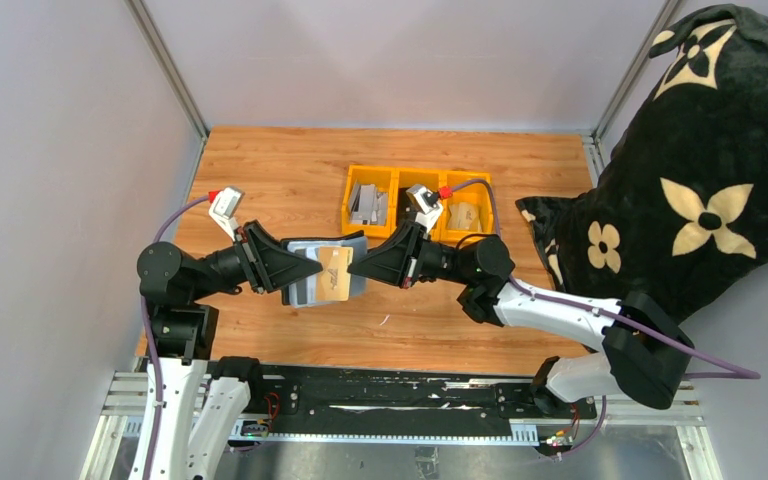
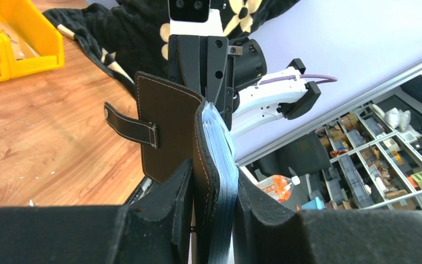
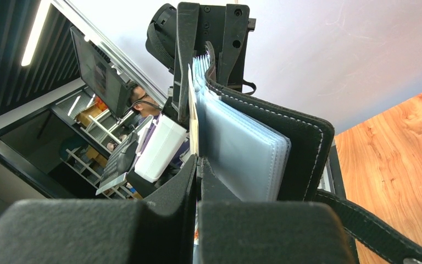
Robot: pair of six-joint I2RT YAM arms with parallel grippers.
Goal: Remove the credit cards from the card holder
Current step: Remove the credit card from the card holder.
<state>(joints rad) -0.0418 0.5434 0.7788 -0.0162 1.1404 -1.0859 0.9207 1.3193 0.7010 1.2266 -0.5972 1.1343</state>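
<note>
The black card holder (image 1: 325, 244) hangs open in mid-air between both arms, its strap tab (image 2: 129, 125) loose. My left gripper (image 1: 307, 268) is part open, holding its cover and the stack of clear sleeves (image 2: 228, 181), as the left wrist view (image 2: 214, 192) shows. My right gripper (image 1: 357, 267) is shut on the edge of one thin card (image 3: 192, 118), which looks tan from above (image 1: 333, 270) and still sits among the sleeves (image 3: 242, 154). The holder's stitched cover (image 3: 302, 148) curves to the right of my right gripper (image 3: 198, 165). Several pale grey cards (image 1: 368, 204) lie in the left yellow bin.
Three joined yellow bins (image 1: 370, 172) stand on the wooden table behind the grippers; the right one holds a tan item (image 1: 463, 216). A big black cloth bag with cream flowers (image 1: 710, 170) fills the right side. Metal frame posts stand at the back corners.
</note>
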